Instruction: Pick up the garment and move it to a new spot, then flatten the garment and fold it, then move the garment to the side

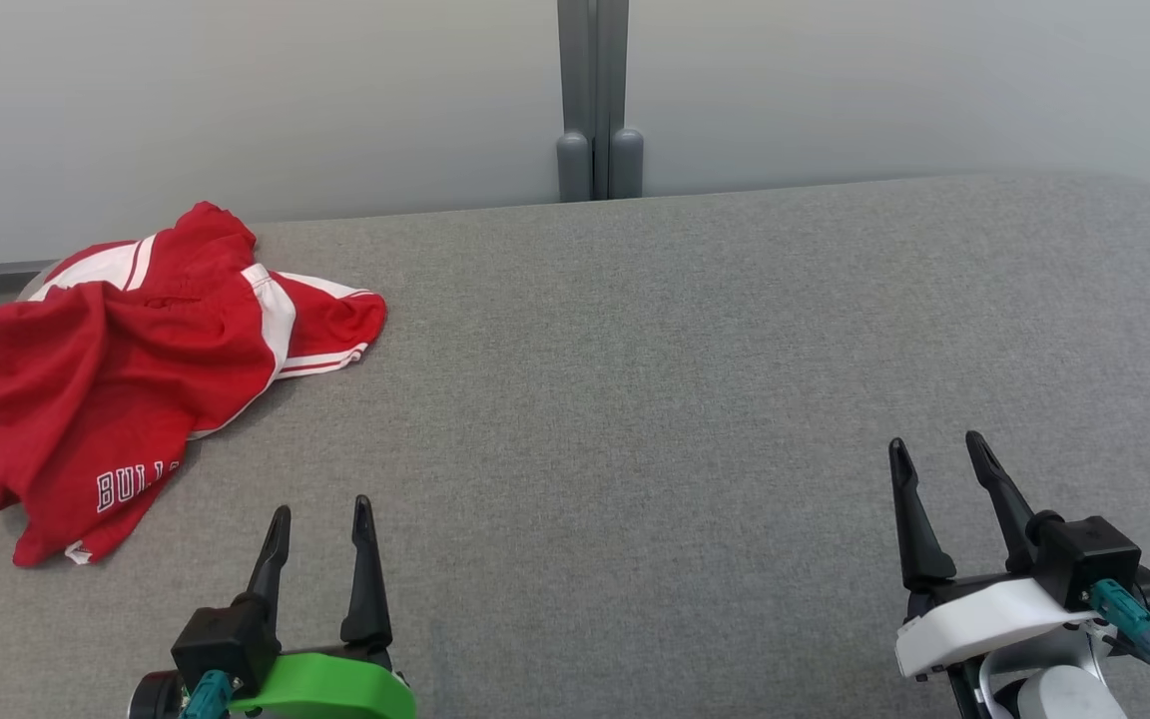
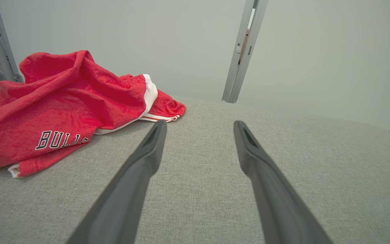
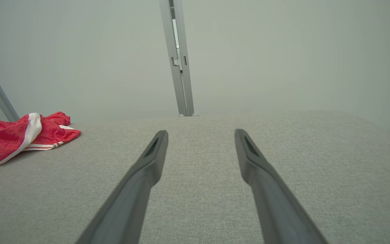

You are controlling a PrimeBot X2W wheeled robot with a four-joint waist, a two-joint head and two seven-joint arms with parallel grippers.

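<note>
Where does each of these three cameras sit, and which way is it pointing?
Head view: on the head, looking forward and down at the table; the left gripper and right gripper, both open, show at the bottom.
Left wrist view: on the left wrist, looking along its own fingers across the table toward the shirt and wall.
Right wrist view: on the right wrist, looking along its own fingers toward the wall.
Shared: all three see the shirt and the post behind the table.

Crumpled red garment [image 1: 126, 379], white trim, heaped at table's far-left edge
</note>
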